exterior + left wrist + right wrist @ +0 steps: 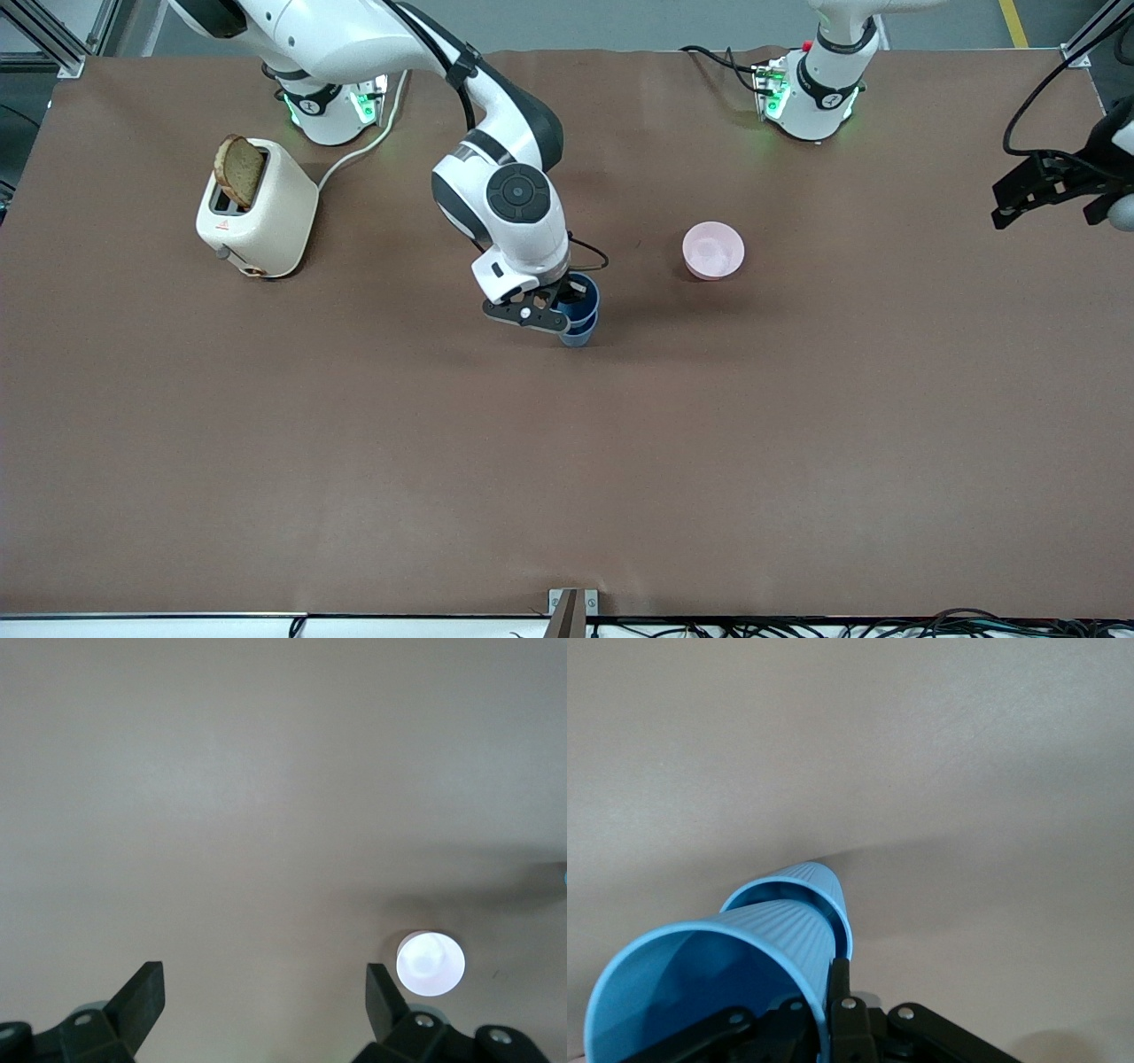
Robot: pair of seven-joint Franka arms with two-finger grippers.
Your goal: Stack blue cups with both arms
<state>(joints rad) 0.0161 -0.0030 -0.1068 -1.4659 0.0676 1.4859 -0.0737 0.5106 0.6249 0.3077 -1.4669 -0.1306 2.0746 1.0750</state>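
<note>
Two blue cups stand nested near the middle of the table. The upper cup sits inside the lower cup, which rests on the brown table. My right gripper is shut on the upper cup's rim. In the right wrist view the upper cup fills the near part and the lower cup shows past it. One black finger presses the outside of the rim. My left gripper hangs open and empty, high over the left arm's end of the table, and waits.
A pink bowl stands beside the cups toward the left arm's end; it also shows in the left wrist view. A cream toaster with a bread slice stands near the right arm's base.
</note>
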